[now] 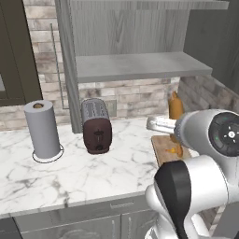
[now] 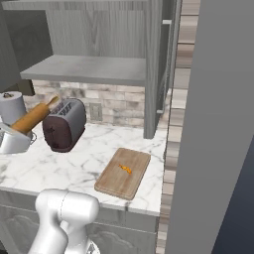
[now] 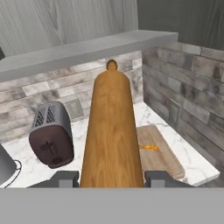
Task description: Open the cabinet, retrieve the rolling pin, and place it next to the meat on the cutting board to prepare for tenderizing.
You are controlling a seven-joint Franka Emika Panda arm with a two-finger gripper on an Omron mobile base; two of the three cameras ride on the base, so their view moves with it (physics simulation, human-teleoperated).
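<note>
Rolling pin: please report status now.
Gripper shut on rolling pin, above counter. Cabinet open. Cutting board with meat ahead, path clear.

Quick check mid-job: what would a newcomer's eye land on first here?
The rolling pin, clamped in the pincer and held in the air over the marble counter. Next, the open cabinet above, then the cutting board with the small meat scrap near the right wall.

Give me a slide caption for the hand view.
Claw holds the rolling pin above the counter, cutting board and meat ahead.
</note>
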